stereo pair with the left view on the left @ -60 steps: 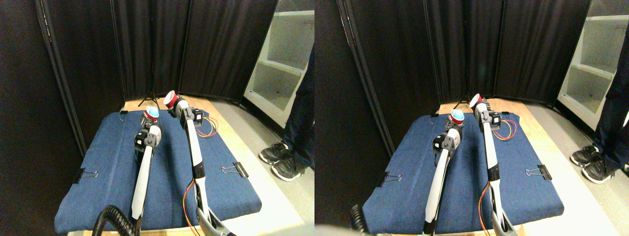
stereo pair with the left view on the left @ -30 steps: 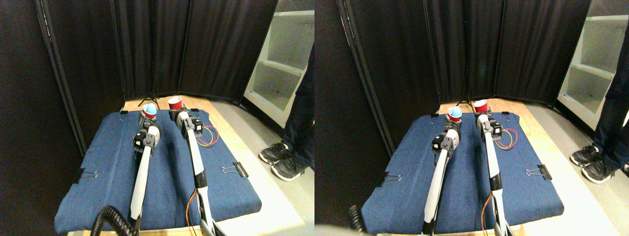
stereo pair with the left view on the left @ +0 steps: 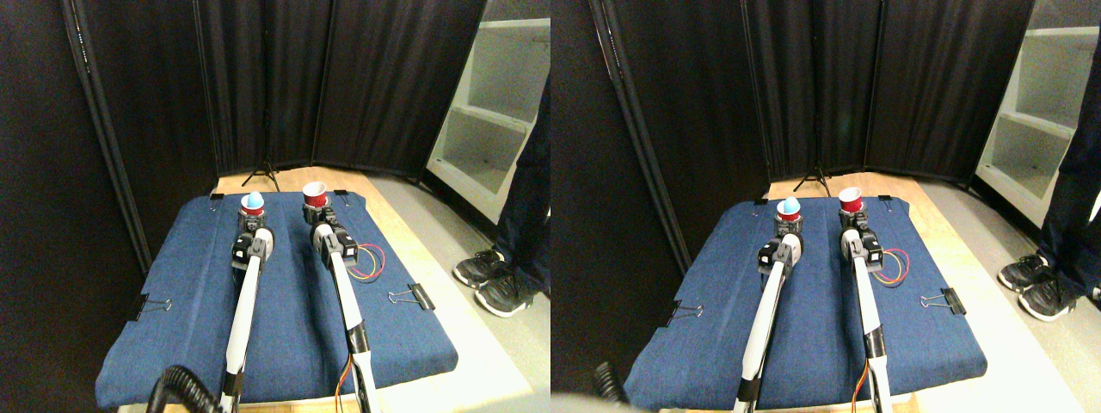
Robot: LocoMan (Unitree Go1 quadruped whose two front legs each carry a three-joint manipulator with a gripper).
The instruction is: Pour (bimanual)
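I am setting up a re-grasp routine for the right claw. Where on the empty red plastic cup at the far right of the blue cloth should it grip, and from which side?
Grip the red plastic cup around its side wall, about mid-height, coming from the near side along the right arm's line. It is held upright in the right claw with its mouth up, above the blue cloth, so a level side grip probably suits its round, tapered wall.

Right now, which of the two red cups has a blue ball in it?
The red cup at the left claw holds the blue ball. The other red cup, at the right claw, shows an open rim.
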